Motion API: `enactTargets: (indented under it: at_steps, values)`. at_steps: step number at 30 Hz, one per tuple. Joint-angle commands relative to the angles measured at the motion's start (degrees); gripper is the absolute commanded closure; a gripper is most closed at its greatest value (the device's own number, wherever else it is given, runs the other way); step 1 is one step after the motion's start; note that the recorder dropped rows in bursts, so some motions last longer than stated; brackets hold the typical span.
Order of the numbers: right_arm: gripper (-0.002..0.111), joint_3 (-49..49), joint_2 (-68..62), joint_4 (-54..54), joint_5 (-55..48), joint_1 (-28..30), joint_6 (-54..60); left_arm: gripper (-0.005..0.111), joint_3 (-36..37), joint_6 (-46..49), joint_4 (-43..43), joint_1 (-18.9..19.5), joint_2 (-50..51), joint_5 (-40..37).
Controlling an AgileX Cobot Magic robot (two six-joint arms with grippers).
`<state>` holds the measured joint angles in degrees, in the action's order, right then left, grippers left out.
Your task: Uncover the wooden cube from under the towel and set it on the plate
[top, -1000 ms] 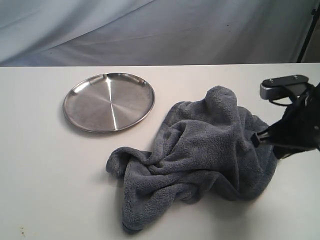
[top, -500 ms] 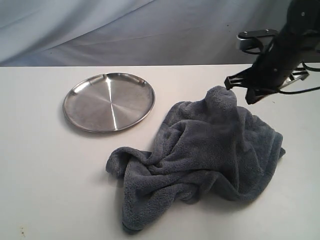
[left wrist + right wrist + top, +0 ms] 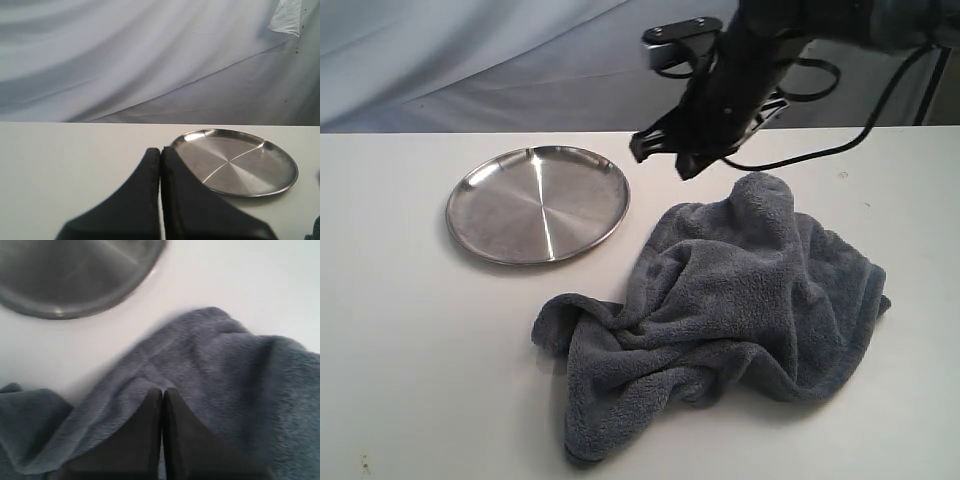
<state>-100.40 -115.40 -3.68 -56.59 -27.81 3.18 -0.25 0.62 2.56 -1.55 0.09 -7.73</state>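
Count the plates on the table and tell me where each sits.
1. The plate lies left of the crumpled towel in the exterior view, near it but not touching. The towel's folds could hide something else.

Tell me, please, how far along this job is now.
Nothing looks done: the towel lies heaped, no wooden cube shows, and the plate is bare. In hand: the right gripper hovers shut over the towel's edge by the plate, holding nothing. To do: pull the towel off, grasp the cube, set it on the plate.
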Motion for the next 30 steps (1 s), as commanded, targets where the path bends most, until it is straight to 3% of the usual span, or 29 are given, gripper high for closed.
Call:
enactTargets:
  at_steps: [1, 8, 20, 25, 30]
  values:
    - [0.108, -0.3, -0.3, -0.6, -0.7, -6.3, 0.4, 0.105, 0.3, -0.2, 0.0, 0.0, -0.1, 0.1]
    - [0.108, 4.0, 1.6, 0.0, -1.8, -14.8, 0.2, 0.105, 0.3, -0.2, 0.0, 0.0, -0.1, 0.1]
    - [0.108, 38.5, 19.3, 0.0, 13.3, -19.4, -3.7, 0.105, 0.3, 0.0, 0.0, 0.0, -0.1, 0.1]
    - [0.108, 49.6, 26.3, 0.1, 17.1, -13.8, -4.1, 0.105, 0.3, -0.2, 0.0, 0.0, -0.1, 0.1]
    - [0.108, 54.5, 30.8, 3.1, 18.1, -5.3, -4.5, 0.105, 0.3, -0.2, 0.0, 0.0, -0.1, 0.1]
